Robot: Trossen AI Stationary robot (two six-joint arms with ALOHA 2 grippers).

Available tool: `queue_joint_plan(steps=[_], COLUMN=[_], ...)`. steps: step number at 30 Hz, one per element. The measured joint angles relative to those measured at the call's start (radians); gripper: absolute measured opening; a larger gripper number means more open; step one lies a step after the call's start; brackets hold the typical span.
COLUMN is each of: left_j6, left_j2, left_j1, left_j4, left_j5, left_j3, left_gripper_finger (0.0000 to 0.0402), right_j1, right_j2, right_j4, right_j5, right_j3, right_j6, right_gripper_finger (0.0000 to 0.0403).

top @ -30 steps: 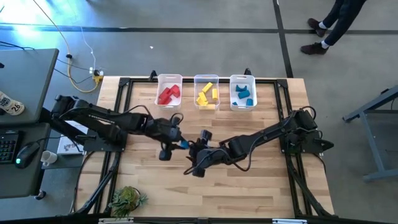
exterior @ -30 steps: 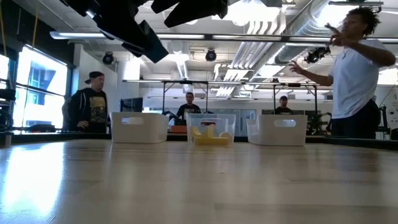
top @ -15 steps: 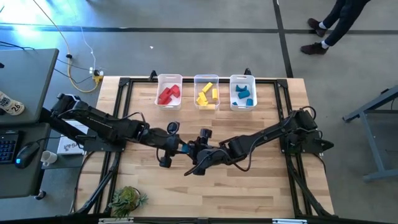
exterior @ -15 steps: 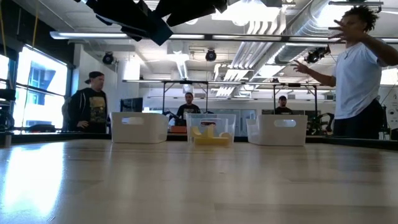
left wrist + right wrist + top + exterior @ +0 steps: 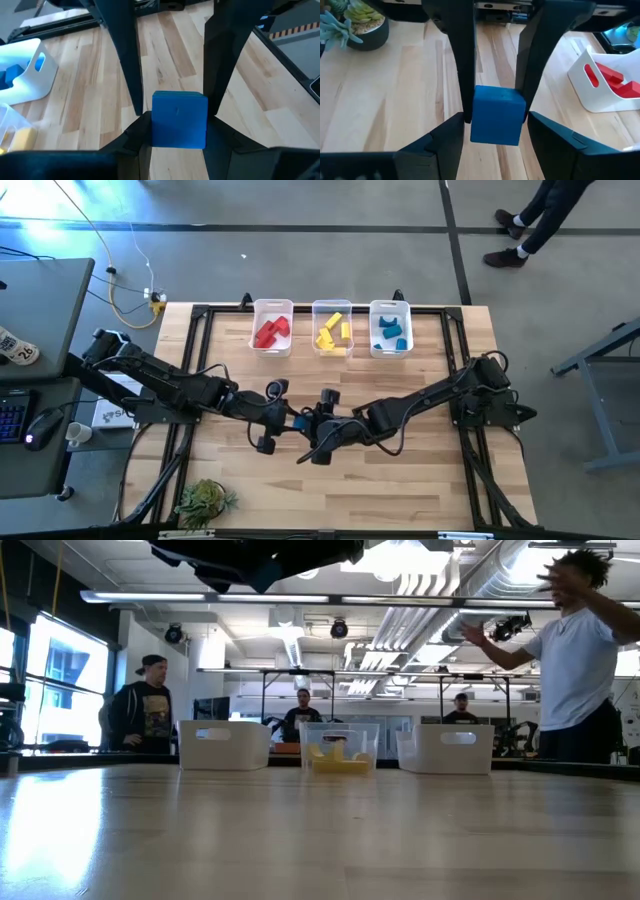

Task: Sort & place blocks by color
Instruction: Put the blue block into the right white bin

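Along the desk's far edge, three bins are already holding sorted blocks: red, yellow, blue. Above the desk's middle, one blue block is sitting between both arms, the left end effector and right end effector each clamping it. No loose blocks are showing, so this one appears to be the last.

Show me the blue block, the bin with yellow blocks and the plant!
Blue block point(image 5: 179, 120), left wrist view: middle of its front face, between the fingers.
Yellow bin point(image 5: 332, 307), high view: its far rim.
Plant point(image 5: 205, 502), high view: middle of its leaves.
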Motion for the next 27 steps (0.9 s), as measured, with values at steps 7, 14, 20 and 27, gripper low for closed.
queue_joint_plan(steps=[7,14,20,27], left_j6=[0.008,0.003,0.000,-0.039], left_j2=[0.000,0.000,0.000,0.000], left_j1=[-0.003,-0.002,-0.002,0.007], left_j4=[0.001,-0.004,-0.003,-0.017], left_j5=[-0.010,-0.008,-0.006,-0.019], left_j3=[0.000,-0.001,-0.001,-0.001], left_gripper_finger=[0.0108,0.0111,0.0130,0.0165], right_j1=[-0.002,-0.003,-0.003,-0.005], right_j2=[0.000,-0.001,-0.001,-0.001], right_j4=[-0.002,-0.004,-0.003,-0.001], right_j5=[-0.012,-0.023,-0.024,-0.023], right_j3=[0.000,0.000,0.000,0.000], right_j6=[0.025,0.055,0.078,0.080], right_gripper_finger=[0.0174,0.0095,0.0095,0.0095])
